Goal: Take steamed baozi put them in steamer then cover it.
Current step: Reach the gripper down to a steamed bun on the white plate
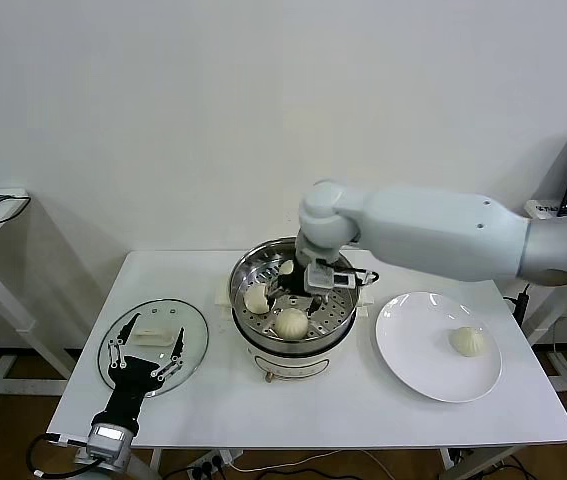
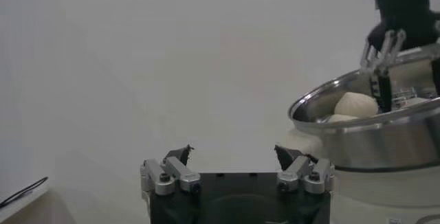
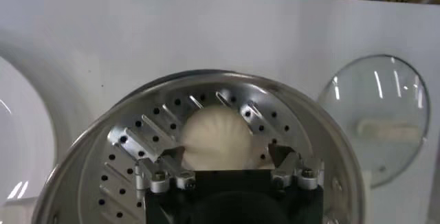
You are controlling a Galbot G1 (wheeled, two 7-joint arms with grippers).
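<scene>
Centrally in the head view, the white table (image 1: pixel 363 410) is carrying everything, with the steamer (image 1: pixel 246 270) sitting at mid-frame, its shiny steel rim ringing a perforated tray. To its right the flat white plate (image 1: pixel 413 340) is lying with one steamed baozi (image 1: pixel 467 341) resting toward its right side. At lower left the round glass lid (image 1: pixel 191 350) is lying flat on the table, its white handle (image 1: pixel 156 336) facing up.

The right arm is reaching in from the right edge of the frame, and the right end effector (image 1: pixel 299 289) is hanging over the steamer's tray. In the right wrist view its fingers (image 3: pixel 159 170) are standing apart on either side of a bun (image 3: pixel 218 138) that is sitting on the tray; whether they are touching it cannot be told. In the head view two more buns are showing inside the steamer, one (image 1: pixel 256 298) toward the left of the tray and one (image 1: pixel 291 323) toward the back.

The left end effector (image 1: pixel 144 360) is hovering over the lid at lower left, fingers spread wide and gripping nothing, as the left wrist view (image 2: pixel 237 167) is confirming, with the steamer's steel wall (image 2: pixel 385 143) showing at the right of that frame.
</scene>
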